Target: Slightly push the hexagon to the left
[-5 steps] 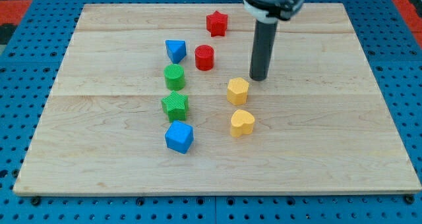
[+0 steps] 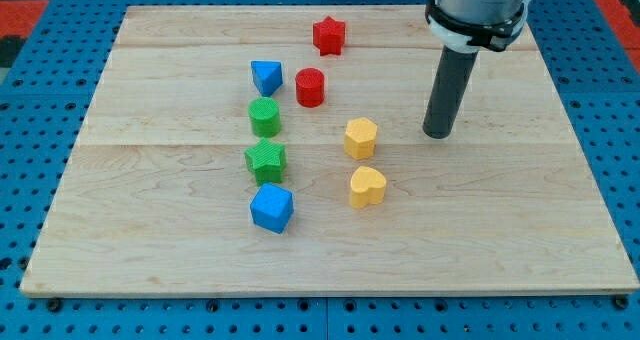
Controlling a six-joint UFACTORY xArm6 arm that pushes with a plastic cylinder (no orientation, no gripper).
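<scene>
Dark and straight, the rod ends in my tip (image 2: pixel 437 136), which rests on the wooden board (image 2: pixel 560 210) with no jaws to open or close, clear of every block. Just left of it, apart, sits the yellow hexagon (image 2: pixel 360 138), with the yellow heart (image 2: pixel 367 186) nearer. Farther left stand the red cylinder (image 2: pixel 310 87) and green cylinder (image 2: pixel 264 116).

Eight blocks total on the wooden board (image 2: pixel 150 230). Two red: a star (image 2: pixel 328 35) and a cylinder (image 2: pixel 310 87). Two blue: a triangle-ish one (image 2: pixel 266 77) and a cube (image 2: pixel 271 207). Two green: a cylinder (image 2: pixel 264 116) and probably a star (image 2: pixel 265 160). Two yellow: a hexagon (image 2: pixel 360 138) and a heart (image 2: pixel 367 186).
</scene>
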